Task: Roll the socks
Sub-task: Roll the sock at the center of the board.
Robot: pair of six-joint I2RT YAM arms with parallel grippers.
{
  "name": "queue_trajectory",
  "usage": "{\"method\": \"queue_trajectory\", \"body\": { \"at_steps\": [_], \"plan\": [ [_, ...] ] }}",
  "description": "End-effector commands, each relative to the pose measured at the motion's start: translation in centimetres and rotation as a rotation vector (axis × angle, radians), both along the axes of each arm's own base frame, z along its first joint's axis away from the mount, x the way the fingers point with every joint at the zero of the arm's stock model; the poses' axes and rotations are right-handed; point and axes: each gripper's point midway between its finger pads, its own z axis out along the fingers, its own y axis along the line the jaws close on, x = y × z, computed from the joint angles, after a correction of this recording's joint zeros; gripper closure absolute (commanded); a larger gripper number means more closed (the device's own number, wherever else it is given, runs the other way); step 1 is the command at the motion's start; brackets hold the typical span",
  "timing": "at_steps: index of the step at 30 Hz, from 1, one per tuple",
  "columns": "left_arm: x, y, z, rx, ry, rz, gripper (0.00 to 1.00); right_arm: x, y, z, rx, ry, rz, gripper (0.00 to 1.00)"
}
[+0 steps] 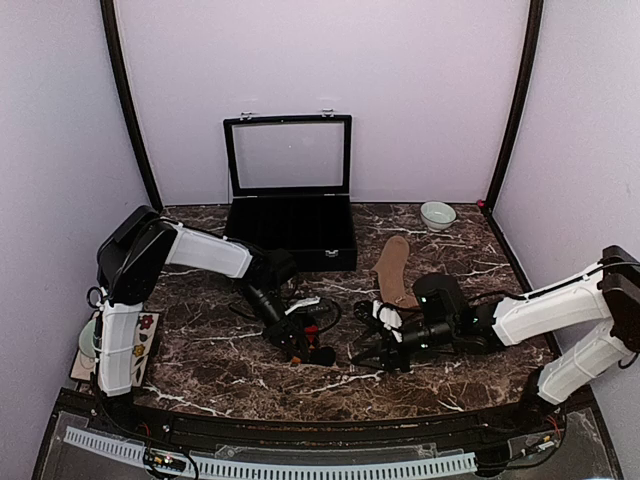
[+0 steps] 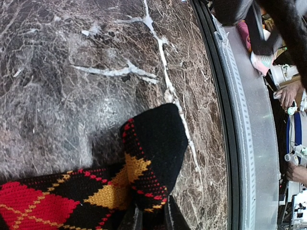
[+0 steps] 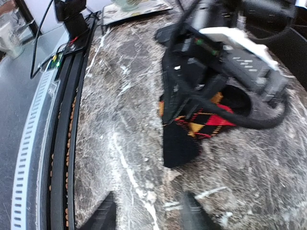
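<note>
Tip of the argyle sock [image 3: 180, 143] points at the right fingers [image 3: 108, 215], just ahead of them; they stand apart, empty, while the left fingers [image 2: 173, 221] pinch its patterned part.

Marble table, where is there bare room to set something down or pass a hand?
Bare: the front strip between left gripper, right gripper and the near rail; the right patch between tan sock, white bowl and right arm. Crowded: the centre, where both grippers flank the argyle sock.
</note>
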Motion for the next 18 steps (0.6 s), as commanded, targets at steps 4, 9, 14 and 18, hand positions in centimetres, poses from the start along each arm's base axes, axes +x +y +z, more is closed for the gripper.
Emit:
{"method": "queue_trajectory", "body": {
  "at_steps": [4, 9, 14, 18],
  "plan": [
    [-1.4, 3.6, -4.4, 0.216, 0.077, 0.015, 0.91, -1.1, 2.9, -1.1, -0.061, -0.182, 0.135, 0.01],
    [-1.1, 3.9, -4.7, 0.228, 0.060, 0.017, 0.91, 2.9, 3.9, 0.1, -0.083, -0.278, -0.054, 0.01],
    [-1.2, 4.0, -4.3, 0.216, 0.046, 0.009, 0.91, 7.3, 0.2, 5.0, 0.106, -0.352, -0.455, 0.01],
    [-0.8, 3.8, -3.9, 0.197, 0.014, 0.023, 0.90, 7.9, 0.2, 3.3, 0.123, -0.208, -0.538, 0.01]
  ]
}}
